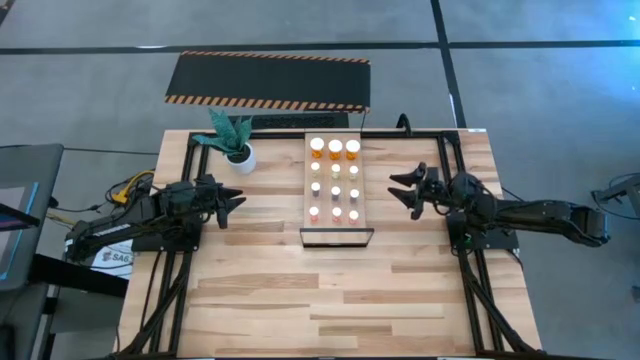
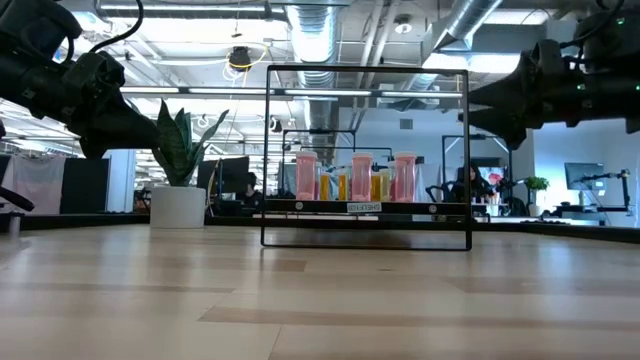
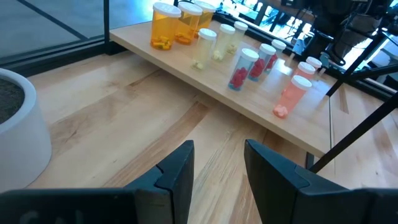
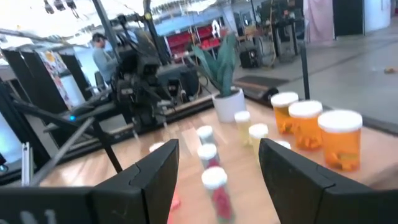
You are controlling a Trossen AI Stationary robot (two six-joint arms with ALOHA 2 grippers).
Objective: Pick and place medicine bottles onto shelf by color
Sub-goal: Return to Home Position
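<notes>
Pale wood shelf [image 1: 364, 196] runs lengthwise between the arms, its medicine bottles [image 1: 335, 168] standing in colour rows, while the left gripper [image 1: 236, 200] and right gripper [image 1: 399, 190] hover empty, fingers parted, the right one nearer.

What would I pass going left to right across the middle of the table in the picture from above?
left gripper, open → shelf with the medicine bottles standing on it → right gripper, open
</notes>
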